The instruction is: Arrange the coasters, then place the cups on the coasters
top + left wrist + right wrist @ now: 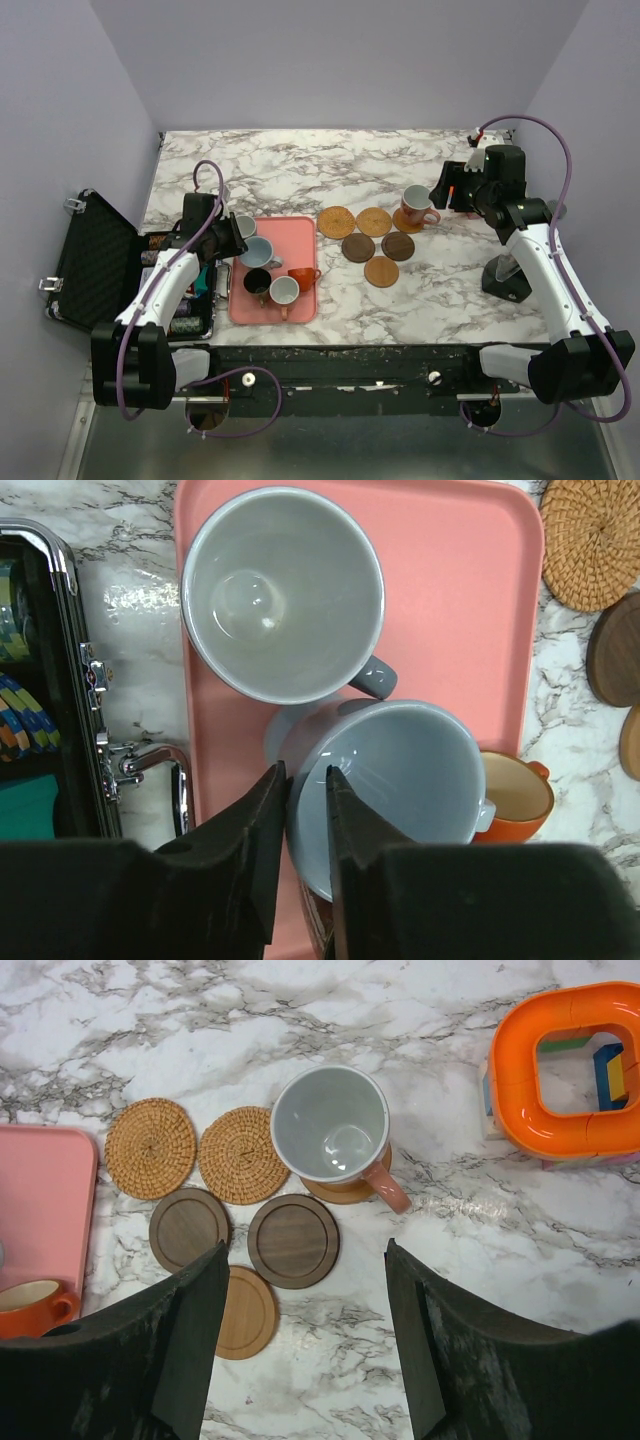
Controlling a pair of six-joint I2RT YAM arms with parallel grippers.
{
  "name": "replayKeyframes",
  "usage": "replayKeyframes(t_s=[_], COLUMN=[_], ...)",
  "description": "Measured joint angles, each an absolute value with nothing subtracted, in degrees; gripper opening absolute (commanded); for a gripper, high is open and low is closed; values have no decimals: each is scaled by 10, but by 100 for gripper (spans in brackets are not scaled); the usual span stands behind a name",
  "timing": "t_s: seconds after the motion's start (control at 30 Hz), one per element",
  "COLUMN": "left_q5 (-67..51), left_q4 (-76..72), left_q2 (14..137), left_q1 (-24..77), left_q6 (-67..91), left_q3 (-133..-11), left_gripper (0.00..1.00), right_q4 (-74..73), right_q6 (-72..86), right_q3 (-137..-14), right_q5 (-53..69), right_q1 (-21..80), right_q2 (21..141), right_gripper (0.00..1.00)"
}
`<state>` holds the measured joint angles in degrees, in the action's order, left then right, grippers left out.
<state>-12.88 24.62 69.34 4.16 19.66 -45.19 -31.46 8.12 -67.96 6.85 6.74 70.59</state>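
jaws of the left gripper (308,780) are closing around the rim of the pale blue ceramic cup (400,770) on the flat pink tray (470,600), and farther off the right gripper (305,1290), jaws wide apart, hovers by the pink ceramic cup (330,1125) on a round orange-brown coaster (345,1192).

The left arm bends low, and the left pincer (307,780) is about to pinch the pale blue cup (400,770) by its rim. The right pincer (305,1250) hangs wide open.

tray (295,235): probably five cups (260,250) | coasters (358,247): right of tray | sixth cup (420,203): on far-right coaster (340,1193)
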Motion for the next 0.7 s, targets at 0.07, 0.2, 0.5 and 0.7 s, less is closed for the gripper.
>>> replayKeyframes(t_s=[0.07,0.2,0.5,0.7], left_q5=[-130,-133,-150,-165], left_q4=[247,246,241,239], left_q2=[695,701,717,717], left_q1=[41,41,41,41], left_q6=[195,196,192,187], left_q3=[-452,-452,-453,-454], left_gripper=[27,23,0,0], right_q4=[-315,-314,-315,-316], right_q6=[81,81,81,81], right_q3=[-680,-680,-675,-673], right_q5=[68,68,67,67], right_q1=[67,67,67,67], right_q2=[706,706,703,698], right_gripper=[72,72,72,72])
